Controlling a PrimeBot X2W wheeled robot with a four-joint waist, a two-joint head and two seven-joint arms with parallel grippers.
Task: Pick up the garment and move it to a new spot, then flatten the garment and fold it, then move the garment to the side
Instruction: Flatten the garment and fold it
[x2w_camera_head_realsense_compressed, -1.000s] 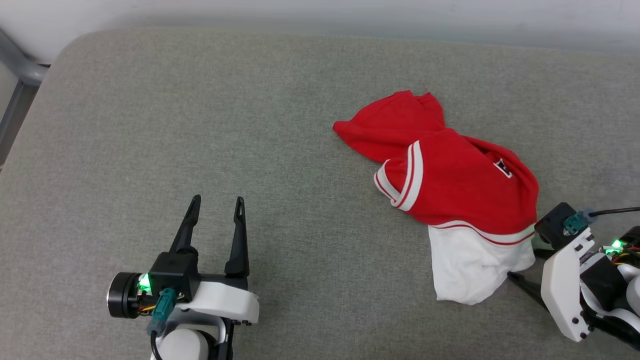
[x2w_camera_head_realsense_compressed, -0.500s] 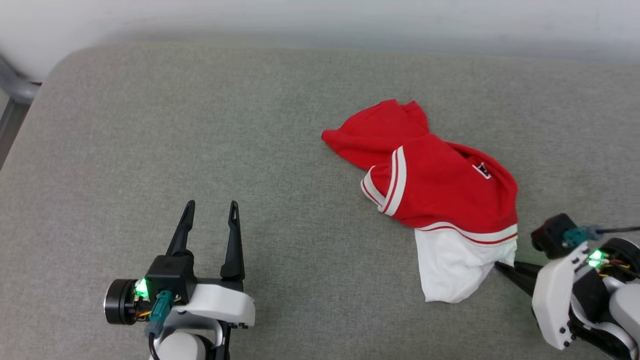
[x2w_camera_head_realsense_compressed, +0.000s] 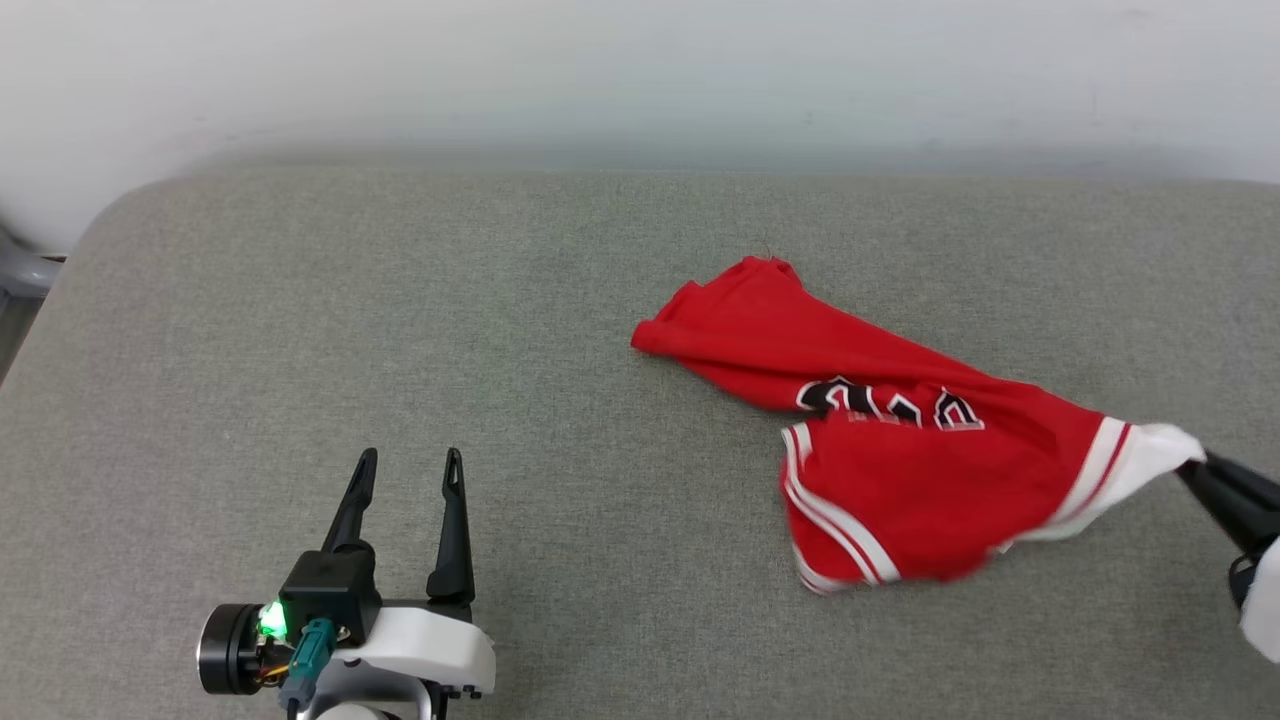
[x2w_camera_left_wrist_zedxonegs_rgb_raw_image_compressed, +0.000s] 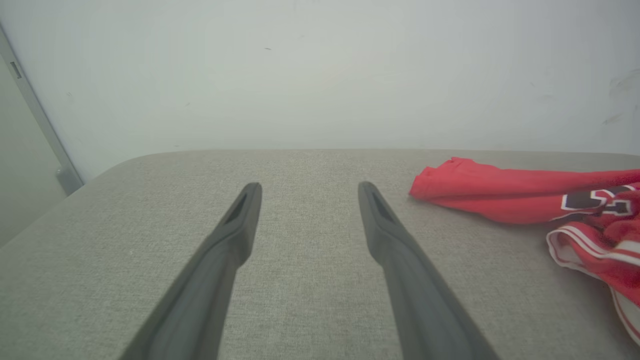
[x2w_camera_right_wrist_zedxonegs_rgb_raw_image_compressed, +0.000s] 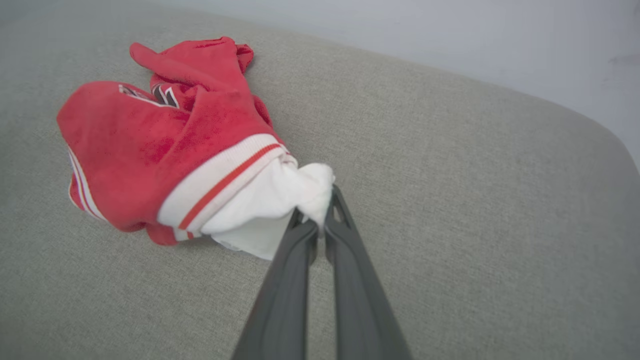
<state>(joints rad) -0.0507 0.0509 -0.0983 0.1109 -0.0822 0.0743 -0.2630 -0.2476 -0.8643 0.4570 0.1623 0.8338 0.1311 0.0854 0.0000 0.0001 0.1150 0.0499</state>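
Pinching the tip of the white sleeve (x2w_camera_right_wrist_zedxonegs_rgb_raw_image_compressed: 270, 210), your right gripper (x2w_camera_right_wrist_zedxonegs_rgb_raw_image_compressed: 320, 210) has its two dark fingers pressed together with the cloth bunched between them. In the head view the right gripper (x2w_camera_head_realsense_compressed: 1195, 470) reaches in from the right edge, fingers pointing up and to the left, raised well above the desk (x2w_camera_head_realsense_compressed: 400, 300). From that pinch the garment (x2w_camera_head_realsense_compressed: 900, 470) trails away to the left. Its red body is stretched out across the right half of the desk, with the black, white-outlined lettering (x2w_camera_head_realsense_compressed: 880, 400) face up. A striped hem is curled at the near side and the far end rests on the grey fabric.

Your left gripper (x2w_camera_head_realsense_compressed: 410, 460) sits at the lower left, well apart from the garment. Its fingers are spread wide, pointing towards the wall (x2w_camera_head_realsense_compressed: 600, 80), with nothing between them. The left wrist view shows those fingers (x2w_camera_left_wrist_zedxonegs_rgb_raw_image_compressed: 240, 235) level above the bare desk.

A second ago the right gripper stood open at the sleeve's edge, and the garment lay in a rounded heap with the sleeve flat at its near side. Since then the fingers have clamped and pulled the sleeve to the right, drawing the heap out long and turning the lettering up. The head camera has also tilted, so the desk's far edge sits lower in the picture. The left gripper holds the same pose.
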